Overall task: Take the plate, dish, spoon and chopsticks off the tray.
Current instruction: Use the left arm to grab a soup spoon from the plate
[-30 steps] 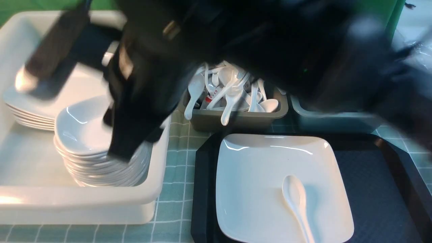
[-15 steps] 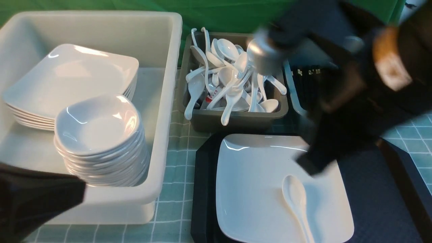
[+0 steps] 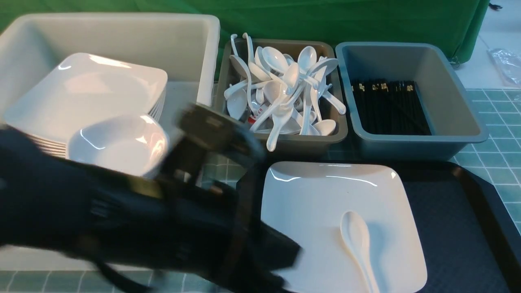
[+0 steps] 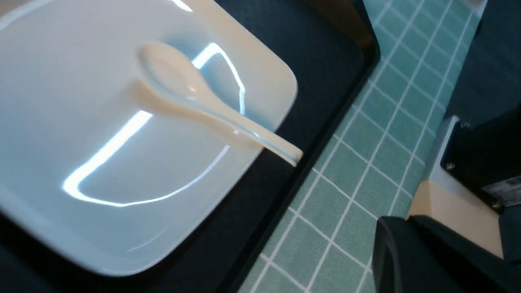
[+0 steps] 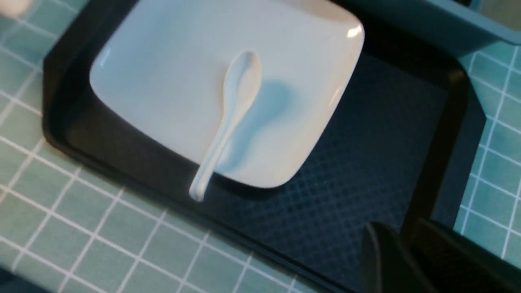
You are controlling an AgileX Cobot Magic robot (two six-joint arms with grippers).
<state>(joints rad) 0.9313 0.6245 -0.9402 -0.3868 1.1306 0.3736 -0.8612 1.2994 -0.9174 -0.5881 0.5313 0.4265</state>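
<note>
Green backdrop (image 3: pixel 325 20) and a teal checked tablecloth (image 3: pixel 504 134) frame the worktop. On the robot's left sits the white tub (image 3: pixel 122 28), holding square plates and stacked dishes (image 3: pixel 118 144). The tray (image 3: pixel 456 228) lies nearest, behind it a bin of spoons (image 3: pixel 285 146) and another bin (image 3: pixel 447 81) where the chopsticks (image 3: pixel 386 108) lie. On the tray, only the plate (image 3: pixel 317 211) shows, and the spoon (image 3: pixel 358 244) rests on it with its handle overhanging the near edge.

The blurred left arm (image 3: pixel 101 219) crosses well above the tray's near-left corner. A sweep that high is unlikely to knock the plate and send the glossy spoon sliding off. Lifting the plate first risks the same spill.

The left gripper (image 4: pixel 407 228) is closed and empty. Whether the right gripper (image 5: pixel 407 244) is parted cannot be told.
</note>
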